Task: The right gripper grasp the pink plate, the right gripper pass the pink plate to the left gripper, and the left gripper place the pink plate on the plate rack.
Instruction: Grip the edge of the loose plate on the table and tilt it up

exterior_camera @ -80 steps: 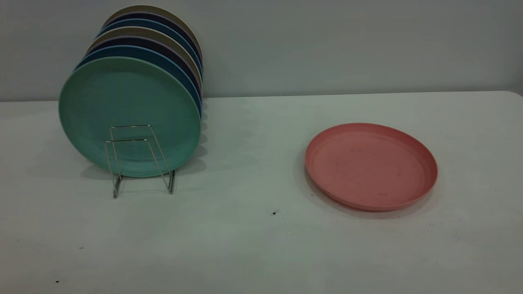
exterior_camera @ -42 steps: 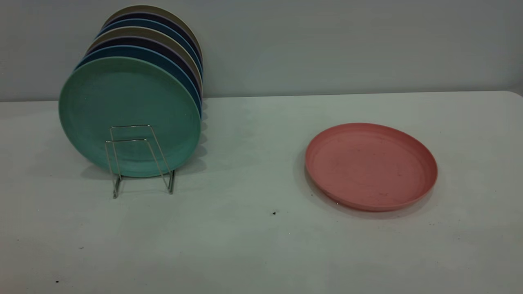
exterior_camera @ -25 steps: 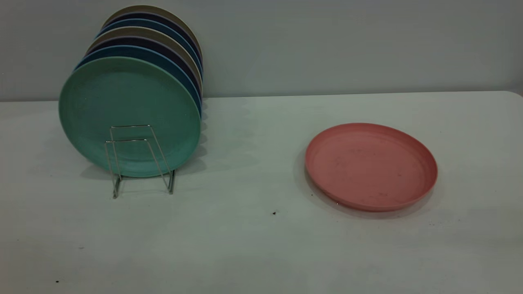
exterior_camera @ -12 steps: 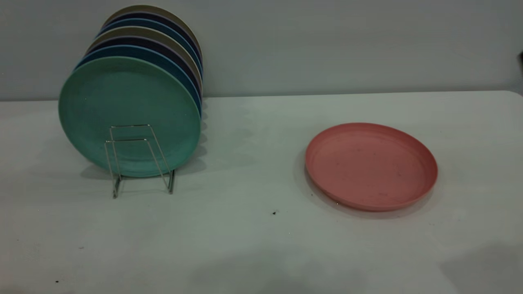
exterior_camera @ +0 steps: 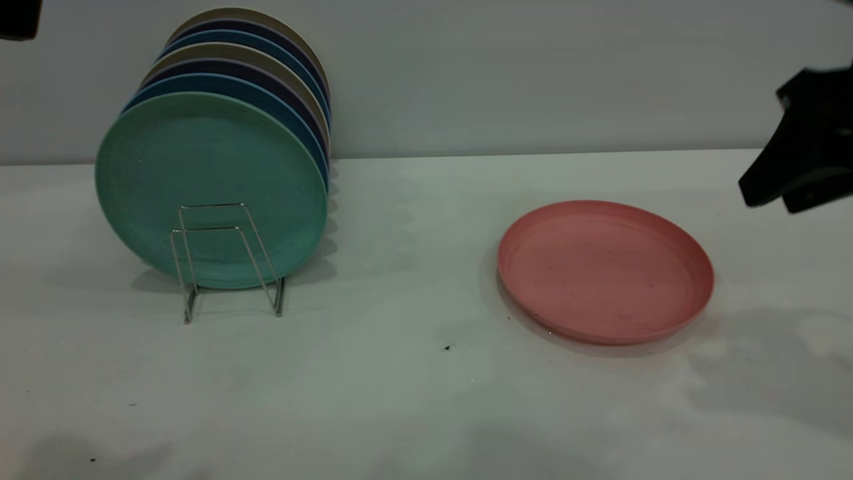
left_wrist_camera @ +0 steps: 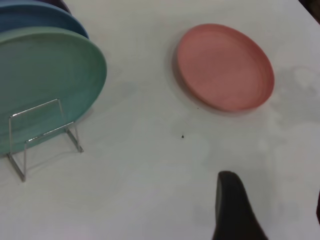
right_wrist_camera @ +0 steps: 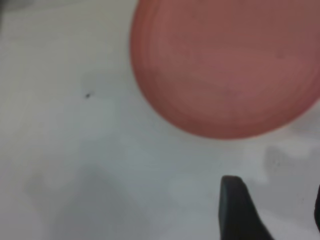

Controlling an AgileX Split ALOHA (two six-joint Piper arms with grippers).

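Note:
The pink plate (exterior_camera: pixel 605 270) lies flat on the white table (exterior_camera: pixel 413 400), right of centre; it also shows in the left wrist view (left_wrist_camera: pixel 225 67) and the right wrist view (right_wrist_camera: pixel 230 60). My right gripper (exterior_camera: pixel 770 200) hangs open and empty in the air just right of the plate; in its own view (right_wrist_camera: pixel 275 200) the jaws stand wide apart over bare table beside the plate's rim. My left gripper (left_wrist_camera: pixel 275 200) is open and empty, high above the table's front; only a black part shows at the exterior view's top left. The plate rack (exterior_camera: pixel 206 229) stands at the left, its front loops free.
A teal-green plate (exterior_camera: pixel 200 160) stands upright in the rack, with several blue, dark and beige plates behind it. It also shows in the left wrist view (left_wrist_camera: pixel 45 75). A small dark speck (exterior_camera: pixel 447 347) lies on the table between rack and pink plate.
My right gripper has come into view from the right edge, towards the pink plate. A black part of the left arm has appeared at top left. The plates have not moved.

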